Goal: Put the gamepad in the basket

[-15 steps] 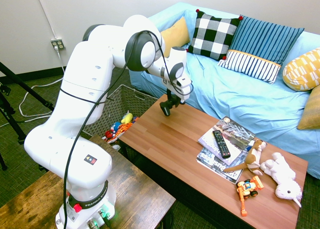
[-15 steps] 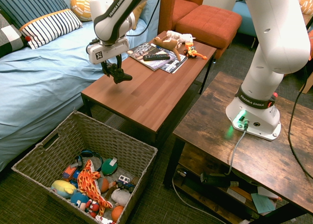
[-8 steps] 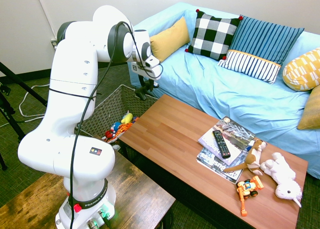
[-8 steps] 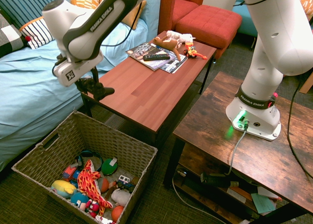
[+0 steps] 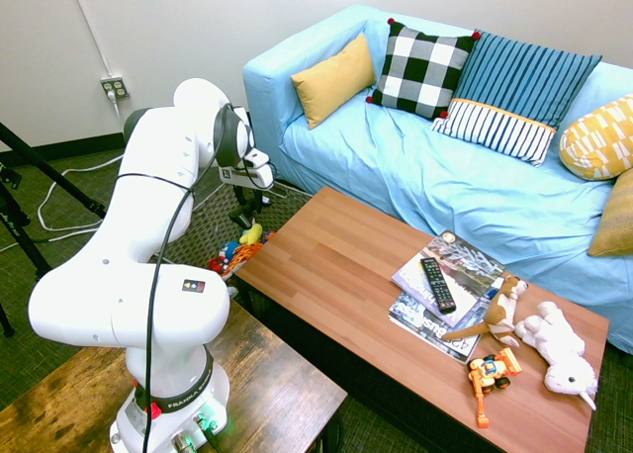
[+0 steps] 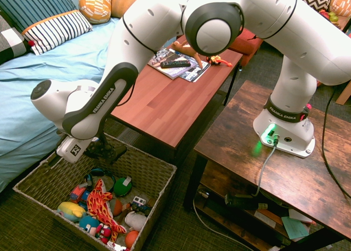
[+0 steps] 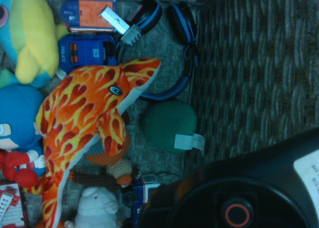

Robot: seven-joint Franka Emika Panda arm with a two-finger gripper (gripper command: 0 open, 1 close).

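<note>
1. Wicker basket [image 6: 156, 171] on the floor beside the wooden table [image 6: 159, 106], holding an orange flame-pattern plush [image 6: 98, 204] and other toys.
2. End effector [image 6: 103, 150] clamped on the black gamepad [image 6: 106, 151], pointing down just over the basket's open top.
3. Remote [image 6: 175, 64] lies on magazines [image 6: 164, 56] at the table's far end.

Inside the basket [image 6: 156, 171], soft toys [image 6: 101, 207] crowd the end farthest from the sofa [image 6: 33, 92]. Toys and headphones lie along the basket's sofa-side wall. Just beside the basket, the coffee table [image 6: 164, 106] edge rises above its rim.
</note>
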